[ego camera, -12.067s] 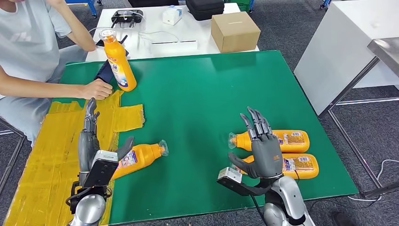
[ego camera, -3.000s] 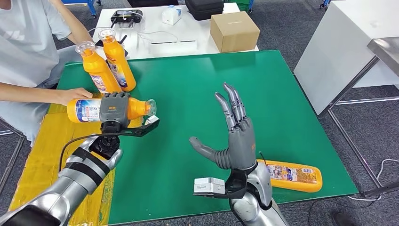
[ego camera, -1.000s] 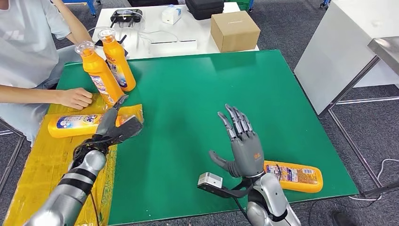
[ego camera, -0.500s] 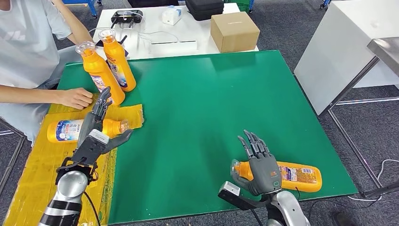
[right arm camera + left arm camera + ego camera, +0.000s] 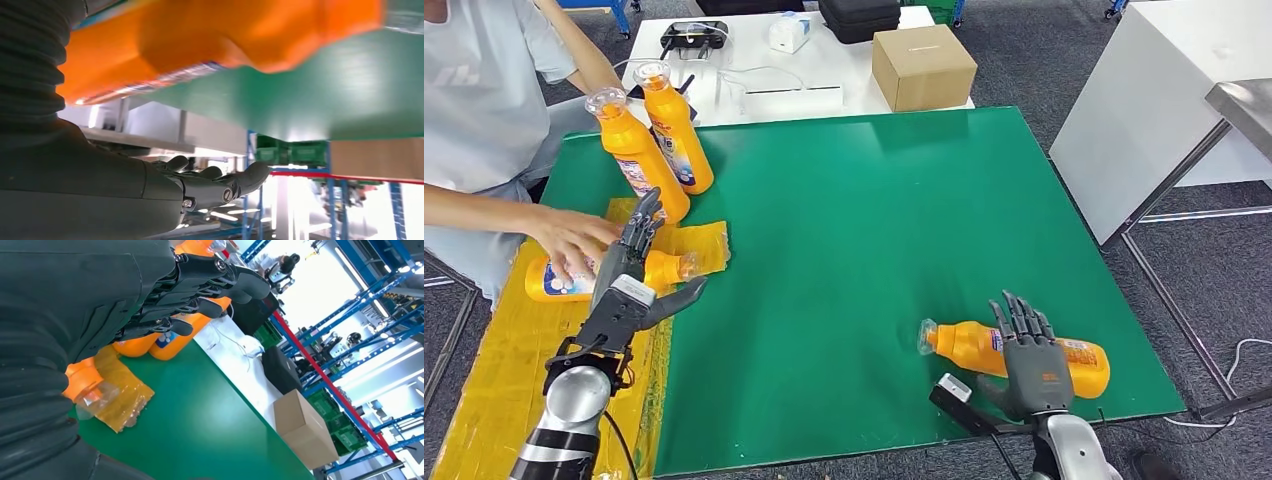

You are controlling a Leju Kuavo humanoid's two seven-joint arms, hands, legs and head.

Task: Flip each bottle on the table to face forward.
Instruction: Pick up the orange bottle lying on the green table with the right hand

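The right hand [image 5: 1036,362] is laid over a lying bottle [image 5: 984,346] at the bench [image 5: 854,200] edge, fingers spread. The left hand [image 5: 629,280] is held spread beside another lying bottle [image 5: 659,270].

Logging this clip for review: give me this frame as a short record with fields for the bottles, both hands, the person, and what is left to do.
standing bottles: two orange plastic bottles upright at the far left of the green table
left lying bottle: orange bottle on the yellow sheet, a person's hand on it
right lying bottle: orange bottle near the table's front edge
left hand: open, above the left lying bottle
right hand: fingers apart, over the right lying bottle; grip unclear
remaining: two bottles still lie flat
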